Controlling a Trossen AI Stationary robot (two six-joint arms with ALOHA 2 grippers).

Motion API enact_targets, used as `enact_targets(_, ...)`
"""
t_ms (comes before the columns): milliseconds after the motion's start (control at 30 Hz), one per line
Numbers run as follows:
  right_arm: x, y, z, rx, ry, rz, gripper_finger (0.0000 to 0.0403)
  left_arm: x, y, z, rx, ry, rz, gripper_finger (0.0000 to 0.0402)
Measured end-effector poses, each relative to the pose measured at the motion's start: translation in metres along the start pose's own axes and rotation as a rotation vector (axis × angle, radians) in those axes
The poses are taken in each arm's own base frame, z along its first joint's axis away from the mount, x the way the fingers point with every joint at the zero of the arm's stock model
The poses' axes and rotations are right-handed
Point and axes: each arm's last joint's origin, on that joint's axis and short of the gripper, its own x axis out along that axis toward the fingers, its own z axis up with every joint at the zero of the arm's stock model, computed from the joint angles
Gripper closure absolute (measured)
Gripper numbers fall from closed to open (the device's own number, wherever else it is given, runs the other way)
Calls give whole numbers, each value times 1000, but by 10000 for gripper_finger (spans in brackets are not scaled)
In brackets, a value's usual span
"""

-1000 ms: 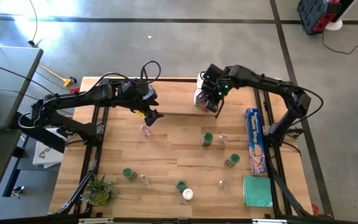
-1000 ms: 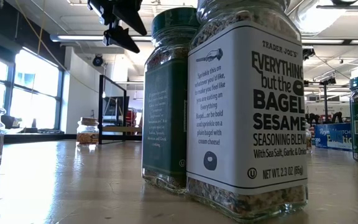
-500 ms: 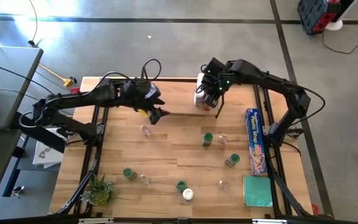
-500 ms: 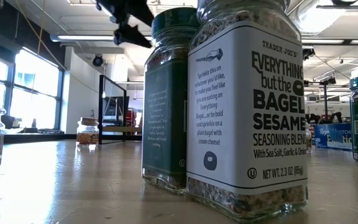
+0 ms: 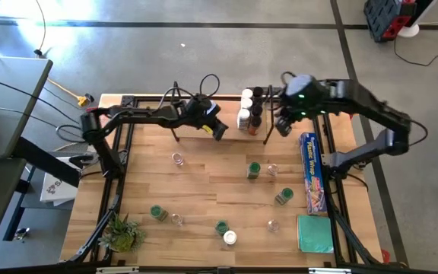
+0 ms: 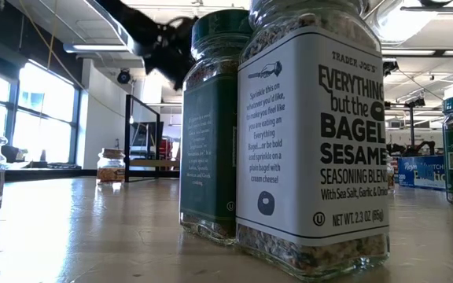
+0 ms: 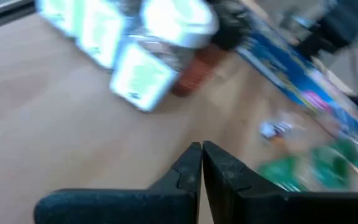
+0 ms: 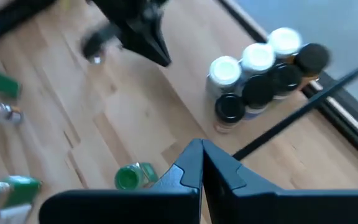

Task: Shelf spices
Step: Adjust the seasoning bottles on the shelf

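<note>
Wood table point(image 5: 204, 183): scattered spice jars point(image 5: 254, 169), blue wrap box point(image 5: 312, 172), green plant point(image 5: 122, 233), shelf point(image 5: 204, 106) at back.

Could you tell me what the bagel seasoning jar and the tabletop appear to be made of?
The bagel seasoning jar looks like clear glass: the seasoning shows through above and below its matte white paper label, and its base looks thick. The tabletop appears to be pale wood, butcher-block style, with visible plank joints and grain and a smooth finish.

Open board beside clustered jars point(image 5: 250, 109)
</note>
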Motion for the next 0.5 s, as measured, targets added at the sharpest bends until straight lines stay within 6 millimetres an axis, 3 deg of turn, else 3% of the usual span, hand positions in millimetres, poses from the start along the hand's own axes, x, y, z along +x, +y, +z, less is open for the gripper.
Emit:
enact_targets(133, -27, -6, -12, 62, -84, -26, 403, 22, 18, -3, -55, 2, 30, 395)
enact_targets(233, -40, -11, -18, 96, -126, -50, 403, 40, 21, 0, -44, 10, 35, 399)
enact_targets(500, -48, -15, -25, 102, -118, -55, 403, 70, 20, 25, -24, -14, 107, 401)
